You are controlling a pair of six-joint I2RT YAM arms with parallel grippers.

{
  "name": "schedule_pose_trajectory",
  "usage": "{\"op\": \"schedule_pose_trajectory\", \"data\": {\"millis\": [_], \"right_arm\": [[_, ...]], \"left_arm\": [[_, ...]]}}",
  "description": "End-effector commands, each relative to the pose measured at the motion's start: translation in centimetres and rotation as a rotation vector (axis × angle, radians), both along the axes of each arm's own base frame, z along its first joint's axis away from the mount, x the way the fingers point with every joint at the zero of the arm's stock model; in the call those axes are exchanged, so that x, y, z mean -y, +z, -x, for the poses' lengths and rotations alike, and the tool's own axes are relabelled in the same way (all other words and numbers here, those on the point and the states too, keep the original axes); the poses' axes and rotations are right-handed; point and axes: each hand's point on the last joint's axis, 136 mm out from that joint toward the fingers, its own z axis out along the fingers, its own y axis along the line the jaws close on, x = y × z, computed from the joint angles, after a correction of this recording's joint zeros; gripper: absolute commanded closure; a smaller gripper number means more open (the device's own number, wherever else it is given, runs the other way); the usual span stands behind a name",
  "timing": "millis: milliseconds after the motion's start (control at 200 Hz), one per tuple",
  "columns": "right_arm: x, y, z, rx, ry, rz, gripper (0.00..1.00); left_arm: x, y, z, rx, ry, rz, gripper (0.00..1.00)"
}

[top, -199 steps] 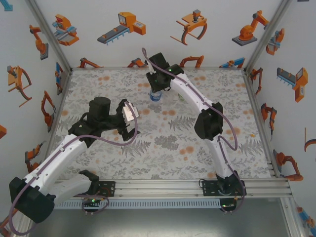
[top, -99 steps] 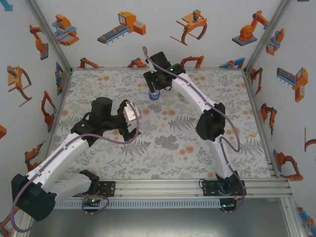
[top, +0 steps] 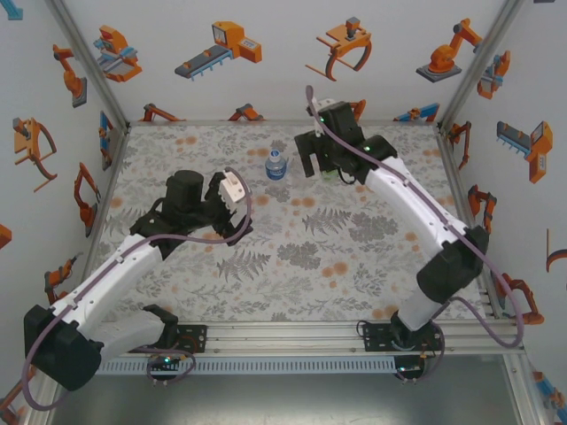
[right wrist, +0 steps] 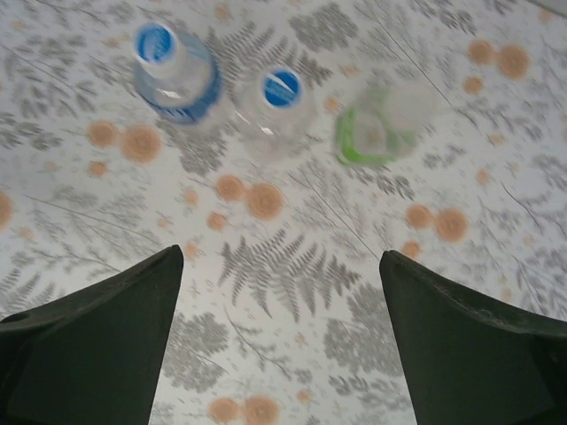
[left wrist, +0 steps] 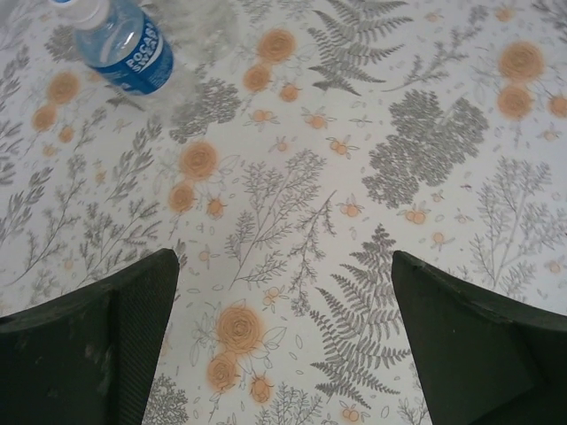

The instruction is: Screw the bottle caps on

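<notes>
Three bottles stand upright in a row toward the far side of the bench (top: 292,266): the blue-label bottle (right wrist: 182,84), the clear bottle (right wrist: 266,119) just beside it, then the green bottle (right wrist: 376,133), with small gaps between them.

Looking down from the right wrist view, a cap (right wrist: 155,42) sits on the blue-label bottle's neck and a second cap (right wrist: 282,87) on the clear one. Their tops read blue and white. The green bottle's top is too blurred to tell cap from bare mouth. Cannot tell whether any cap is tight.

Right claw (right wrist: 280,266): released, jaws wide, nothing between them. It hangs above the bench on the near side of the row and touches no bottle.

Left claw (left wrist: 282,274): spread wide and empty over bare bench, well apart from the blue-label bottle.

Handling, as a judgement:
- The bottles look like thin, light plastic, so they should tip easily and the walls should give under a hard squeeze. The smooth sides are likely slippery.
- Best hold is one claw around the body at mid-height, firm but not crushing.
- The caps are small and stiff. Take one from above with a jaw on either side of the rim, then turn about the neck.
- Risks: an unheld bottle will likely spin with its cap, and the neighbours stand close enough for wide jaws to knock them.
</notes>
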Motion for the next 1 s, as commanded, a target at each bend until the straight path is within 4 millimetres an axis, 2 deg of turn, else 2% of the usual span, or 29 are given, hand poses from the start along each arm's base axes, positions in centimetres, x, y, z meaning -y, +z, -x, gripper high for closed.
{"op": "schedule_pose_trajectory", "data": {"millis": [0,110,305,431,546,636,731,851,996], "right_arm": [[4.5,-1.2,0.3,0.051,-0.1,0.063,0.11],[9.1,-3.4,1.3,0.074,-0.191,0.108,0.01],[16.4,-8.9,2.3,0.122,-0.374,0.12,0.01],[20.0,-12.8,2.7,0.143,-0.468,0.113,0.01],[22.9,-15.5,2.7,0.157,-0.547,0.101,0.01],[24.4,-17.2,2.5,0.173,-0.588,0.072,0.01],[25.4,-18.2,2.1,0.205,-0.608,0.044,0.01],[25.3,-17.8,1.3,0.257,-0.564,0.051,0.01],[25.5,-17.7,1.0,0.295,-0.554,-0.065,0.01]], "left_arm": [[-2.0,-1.2,-2.2,-0.007,0.194,0.018,0.03],[-4.2,-3.5,-3.8,0.004,0.334,-0.007,0.03],[-9.4,-6.8,-5.9,0.036,0.579,-0.046,0.03],[-12.8,-8.8,-6.8,0.045,0.7,-0.04,0.03],[-15.9,-10.5,-7.6,0.047,0.81,-0.007,0.03],[-17.4,-11.2,-8.2,0.073,0.85,0.034,0.03],[-18.1,-11.7,-8.9,0.092,0.858,0.09,0.03],[-18.3,-11.4,-9.8,0.129,0.835,0.137,0.03],[-18.8,-11.6,-10.6,0.109,0.835,0.227,0.03]]}}
